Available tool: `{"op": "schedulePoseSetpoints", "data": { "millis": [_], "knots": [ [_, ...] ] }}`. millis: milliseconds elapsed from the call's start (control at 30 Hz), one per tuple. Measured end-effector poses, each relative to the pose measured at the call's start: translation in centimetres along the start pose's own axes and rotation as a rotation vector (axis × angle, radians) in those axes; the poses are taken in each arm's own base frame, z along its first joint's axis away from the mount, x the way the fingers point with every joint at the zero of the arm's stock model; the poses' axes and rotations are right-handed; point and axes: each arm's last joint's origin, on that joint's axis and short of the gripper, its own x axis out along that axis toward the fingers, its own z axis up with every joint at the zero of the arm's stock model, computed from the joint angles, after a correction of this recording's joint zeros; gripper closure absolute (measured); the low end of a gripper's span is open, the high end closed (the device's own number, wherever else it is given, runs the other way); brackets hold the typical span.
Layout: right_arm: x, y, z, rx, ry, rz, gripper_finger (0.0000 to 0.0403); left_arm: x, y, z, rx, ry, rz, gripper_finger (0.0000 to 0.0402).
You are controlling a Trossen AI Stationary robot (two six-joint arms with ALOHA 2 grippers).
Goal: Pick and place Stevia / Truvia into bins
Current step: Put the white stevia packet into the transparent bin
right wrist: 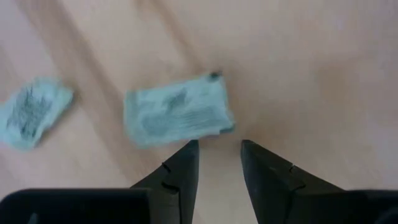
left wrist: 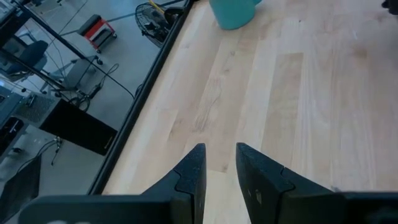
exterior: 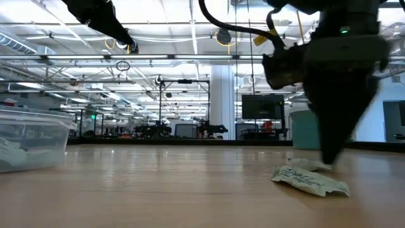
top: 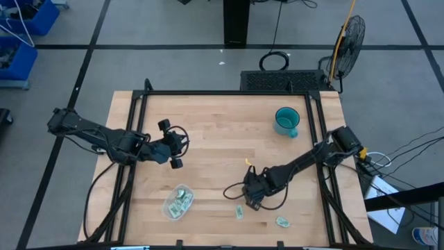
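Two pale green Stevia sachets lie flat on the wooden table near its front edge, one (top: 239, 212) (right wrist: 177, 115) just beside my right gripper (top: 251, 201) and one (top: 282, 221) farther right. My right gripper (right wrist: 219, 155) points steeply down, open, its fingertips low over the table and just short of the nearer sachet's (exterior: 310, 179) edge. The see-through bin (top: 178, 203) (exterior: 31, 142) stands at the front left with several sachets inside. My left gripper (top: 173, 142) (left wrist: 221, 155) hangs above the table's left half, slightly open, with nothing between its fingers.
A teal mug (top: 286, 121) (left wrist: 233, 12) stands at the far right of the table. Black frame rails (top: 132, 160) run along the table's left and right edges. Bare wood lies between the bin and the sachets.
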Motion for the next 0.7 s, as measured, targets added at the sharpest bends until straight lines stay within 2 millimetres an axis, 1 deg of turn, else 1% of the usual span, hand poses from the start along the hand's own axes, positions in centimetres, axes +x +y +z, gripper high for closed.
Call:
{"op": "schedulePoseSetpoints", "data": {
  "millis": [167, 367, 533, 700],
  "knots": [
    [-1.8, -0.6, 0.9, 0.006, -0.093, 0.008, 0.0286, 0.0, 0.0, 0.0, -0.001, 0.000, 0.000, 0.0307],
    [-1.9, -1.0, 1.5, -0.011, -0.103, 0.003, 0.0286, 0.0, 0.0, 0.0, 0.000, 0.000, -0.001, 0.0307],
    [-0.8, -1.6, 2.1, 0.029, -0.143, 0.064, 0.0286, 0.0, 0.0, 0.0, 0.000, 0.000, -0.001, 0.0307],
    [0.7, -2.4, 1.7, 0.106, -0.119, 0.172, 0.0286, 0.0, 0.0, 0.0, 0.001, 0.001, -0.001, 0.0307]
  ]
}}
